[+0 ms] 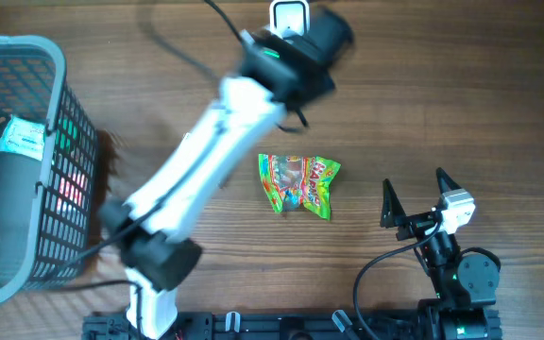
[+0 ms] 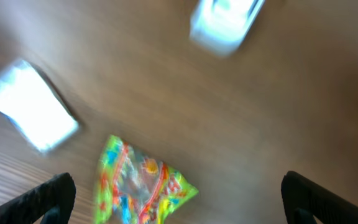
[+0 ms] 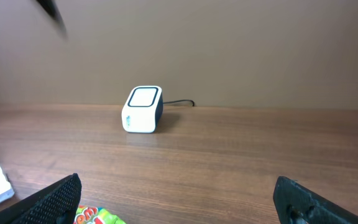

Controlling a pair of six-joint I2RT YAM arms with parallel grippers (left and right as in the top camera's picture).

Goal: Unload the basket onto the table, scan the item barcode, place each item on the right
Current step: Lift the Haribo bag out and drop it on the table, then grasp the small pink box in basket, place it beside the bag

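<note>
Green-yellow candy bag lies on the wood ahead of the left claw, its fingers wide apart and touching nothing; the right claw gapes too, scanner well beyond it.

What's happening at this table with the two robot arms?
The white left arm stretches across the wooden table, blurred, towards a small white box scanner. Its jaws are wide open and empty. The bright green candy bag lies on the table, held by nothing. The black right arm sits at the near edge with open jaws. A grey plastic basket stands at the left.
</note>
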